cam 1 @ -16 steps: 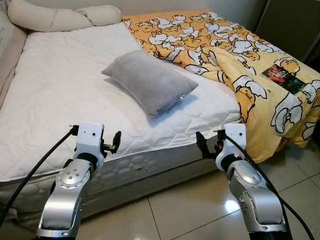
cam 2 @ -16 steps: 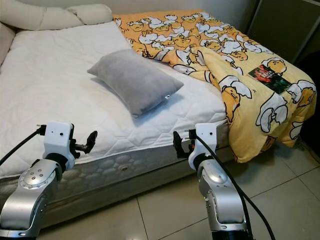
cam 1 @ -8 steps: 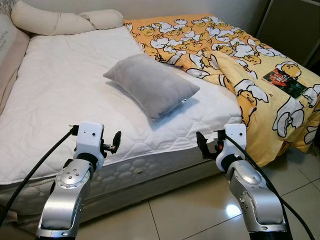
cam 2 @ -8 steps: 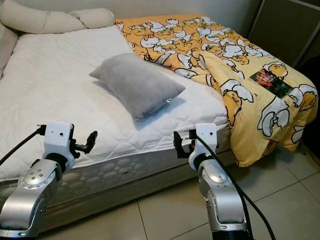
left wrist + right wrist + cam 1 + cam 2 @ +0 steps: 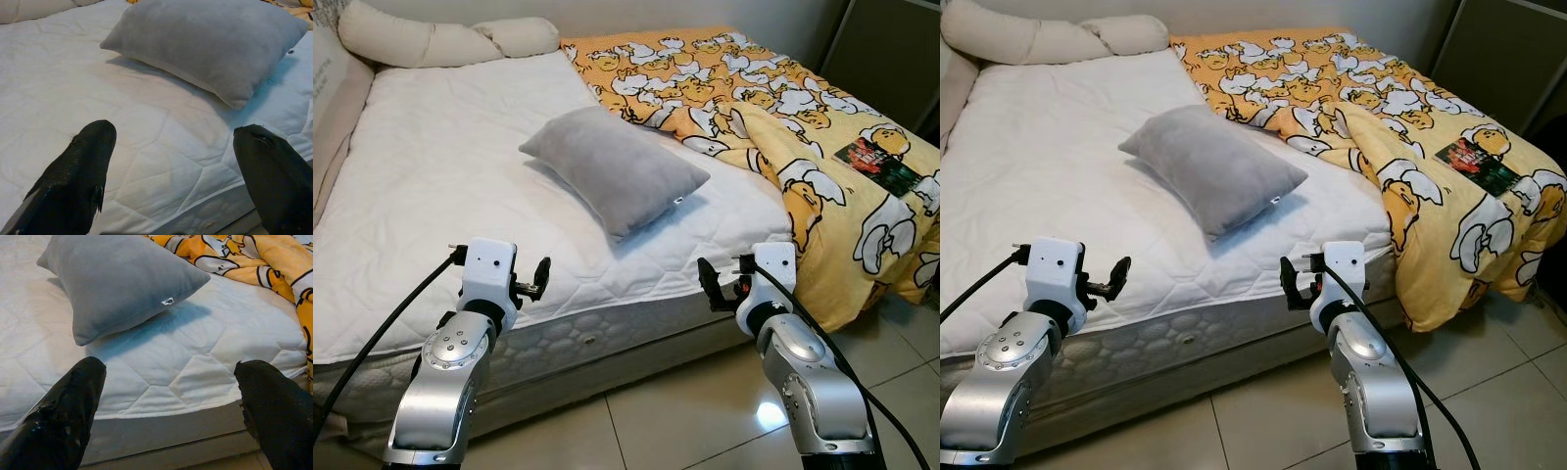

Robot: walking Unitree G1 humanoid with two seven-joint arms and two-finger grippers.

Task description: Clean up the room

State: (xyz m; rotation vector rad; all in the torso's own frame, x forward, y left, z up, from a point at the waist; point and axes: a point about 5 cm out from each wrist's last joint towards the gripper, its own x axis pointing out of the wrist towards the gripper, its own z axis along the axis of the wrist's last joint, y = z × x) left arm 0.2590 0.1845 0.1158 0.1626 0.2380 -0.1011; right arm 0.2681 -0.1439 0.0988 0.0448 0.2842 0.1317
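Two grippers hover level just off the near edge of the white quilted mattress (image 5: pixel 440 186): left gripper (image 5: pixel 540 278) and right gripper (image 5: pixel 707 286), each with black fingers spread wide and empty, tiled floor (image 5: pixel 685 411) below. Soft grey rectangular pillow (image 5: pixel 615 168) lies diagonally mid-mattress, toward the near edge, beside the rumpled yellow cartoon-print blanket (image 5: pixel 783 127) that covers the right side and drapes over the right corner; a dark booklet (image 5: pixel 876 163) rests on the blanket, and long cream bolster pillows (image 5: pixel 440 39) line the far edge.
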